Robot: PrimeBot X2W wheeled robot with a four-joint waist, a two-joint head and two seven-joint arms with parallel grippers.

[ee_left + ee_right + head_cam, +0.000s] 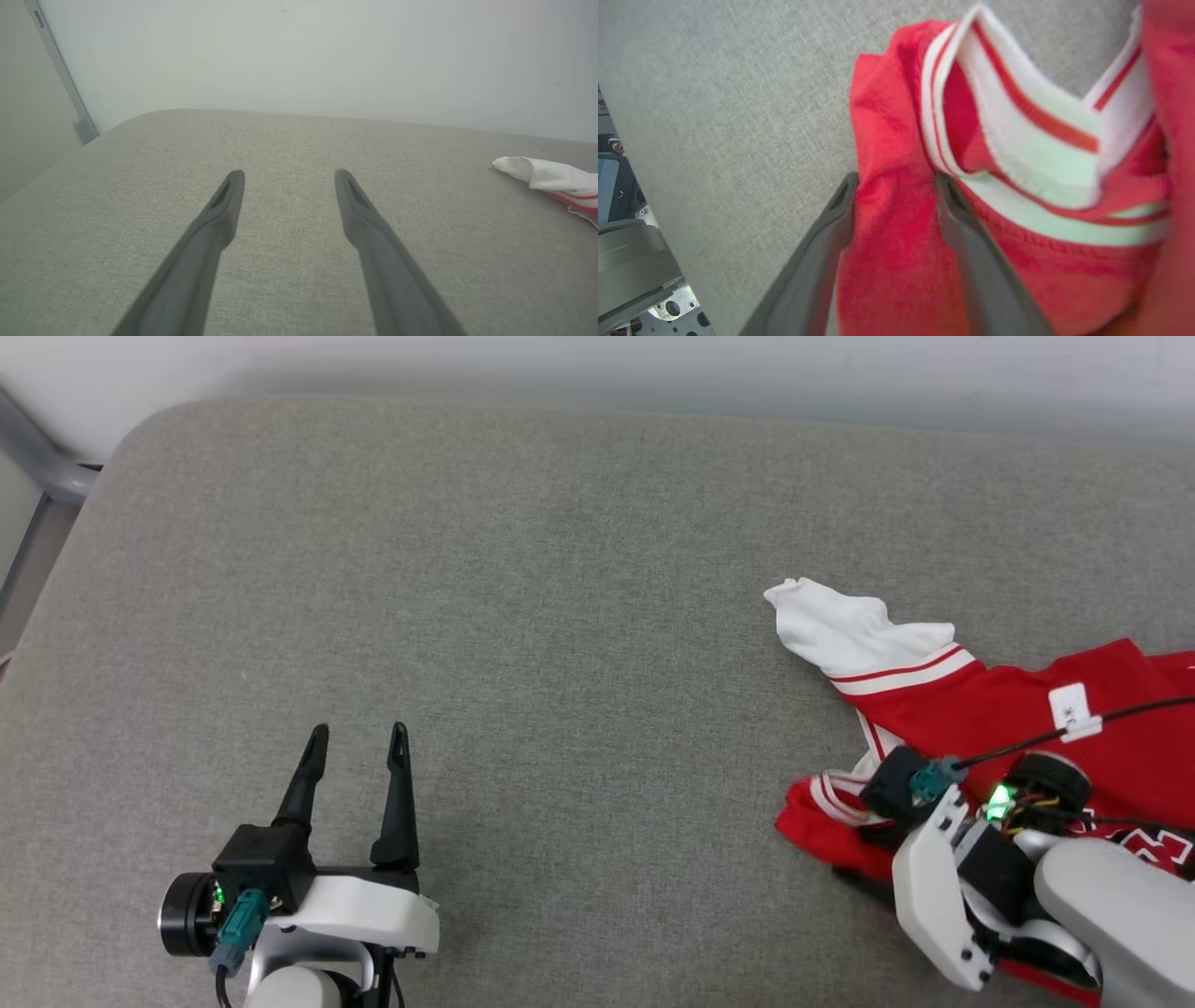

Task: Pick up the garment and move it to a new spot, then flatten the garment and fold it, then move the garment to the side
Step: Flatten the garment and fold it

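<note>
crumpled red garment (980, 709) (white sleeve (840, 625) out)

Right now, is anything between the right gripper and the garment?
Nothing visible. The right gripper stands open, its fingers straddling a red fold of the garment beside the striped trim. The grey cushion to the robot's left shows no obstacle either.
</note>
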